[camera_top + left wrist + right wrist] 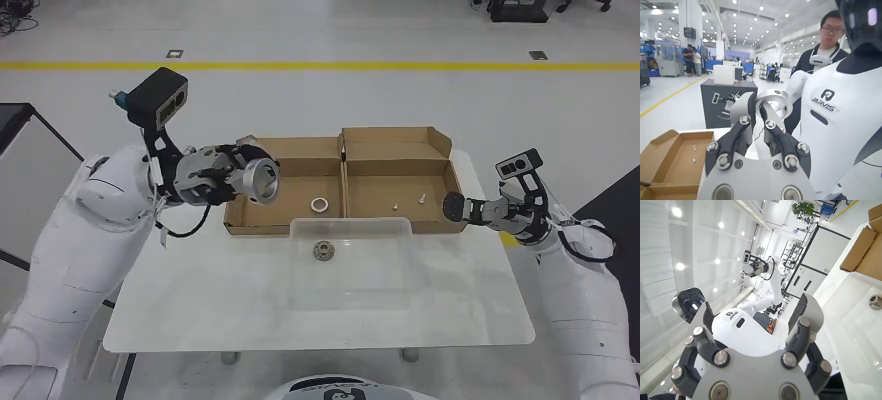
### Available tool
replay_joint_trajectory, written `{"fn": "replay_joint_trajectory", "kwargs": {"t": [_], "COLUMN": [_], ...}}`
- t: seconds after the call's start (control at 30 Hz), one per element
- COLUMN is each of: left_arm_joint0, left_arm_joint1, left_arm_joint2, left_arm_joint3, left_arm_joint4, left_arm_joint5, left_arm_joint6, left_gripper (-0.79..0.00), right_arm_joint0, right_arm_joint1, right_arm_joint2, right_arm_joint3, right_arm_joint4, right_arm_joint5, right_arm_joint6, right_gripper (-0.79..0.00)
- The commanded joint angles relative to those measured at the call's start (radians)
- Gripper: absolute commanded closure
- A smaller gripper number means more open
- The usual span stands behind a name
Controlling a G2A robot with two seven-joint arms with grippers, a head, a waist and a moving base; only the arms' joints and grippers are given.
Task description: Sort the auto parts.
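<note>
My left gripper (756, 106) is shut on the wall of a large silver ring (774, 102), one finger inside it and one outside. In the top view this ring (265, 178) hangs above the left end of the two-part cardboard box (345, 228). The box's left compartment holds a smaller metal ring (319, 204), and its right compartment holds two small screws (396, 205). A grey metal collar (323, 250) lies in the clear plastic tray (400, 228) in front of the box. My right gripper (753, 313) is open and holds nothing, at the box's right end (452, 208).
The white table (200, 300) has free room in front of the tray and on its left side. The box's flaps (395, 135) stand up along its far side. A dark cabinet (728, 89) stands beyond the table's right edge.
</note>
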Motion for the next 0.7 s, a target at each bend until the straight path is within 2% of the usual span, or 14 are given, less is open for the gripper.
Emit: {"fn": "replay_joint_trajectory", "kwargs": {"t": [0.0,0.67], "left_arm_joint0": [0.012,0.017], "left_arm_joint1": [-0.010,-0.011], "left_arm_joint2": [-0.019,-0.018], "left_arm_joint3": [-0.012,-0.013], "left_arm_joint4": [-0.030,-0.037], "left_arm_joint5": [0.000,0.005], "left_arm_joint6": [0.000,0.010], "left_gripper": [0.000,0.000], "right_arm_joint0": [0.000,0.000], "right_arm_joint1": [0.000,0.000], "right_arm_joint2": [0.000,0.000], "right_arm_joint3": [0.000,0.000], "right_arm_joint4": [0.000,0.000], "right_arm_joint5": [0.000,0.000], "right_arm_joint6": [0.000,0.000], "right_gripper": [-0.785,-0.785]}}
